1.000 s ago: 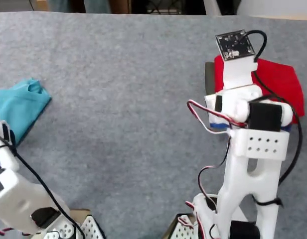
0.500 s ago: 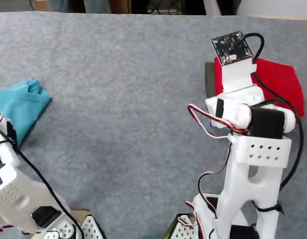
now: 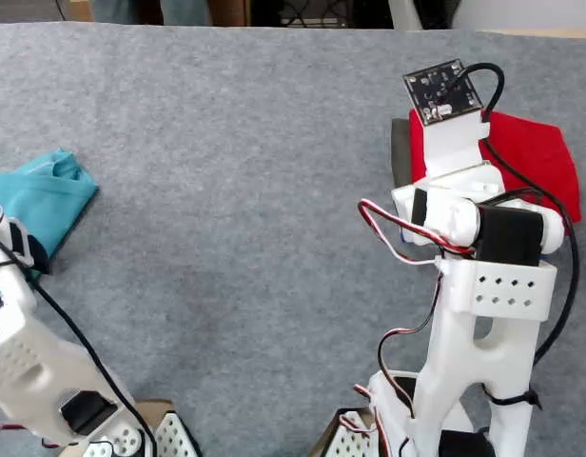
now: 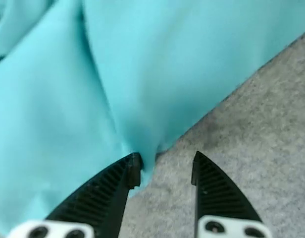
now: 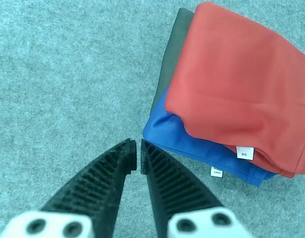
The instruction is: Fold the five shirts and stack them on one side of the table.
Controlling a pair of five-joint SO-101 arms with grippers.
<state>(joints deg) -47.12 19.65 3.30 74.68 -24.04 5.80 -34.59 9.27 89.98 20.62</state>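
Two shirt sites in the high view: a teal shirt [image 3: 41,200] lies crumpled at the left edge of the grey felt tabletop [image 3: 236,190], and a red shirt [image 3: 531,157] lies folded at far right.

Left wrist view: the left end effector [image 4: 165,171] is open, with one fingertip at the teal hem.

Right wrist view: the right end effector [image 5: 139,151] is closed and empty, beside a stack of the red shirt over a blue shirt [image 5: 192,141] over a dark shirt [image 5: 172,54]. Two white labels [image 5: 244,152] are present, their print illegible.

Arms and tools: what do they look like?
The left arm and right arm are white plastic with black motors and red, white and black cables. The left tool and right tool have black, ribbed, pointed fingers on white bases.
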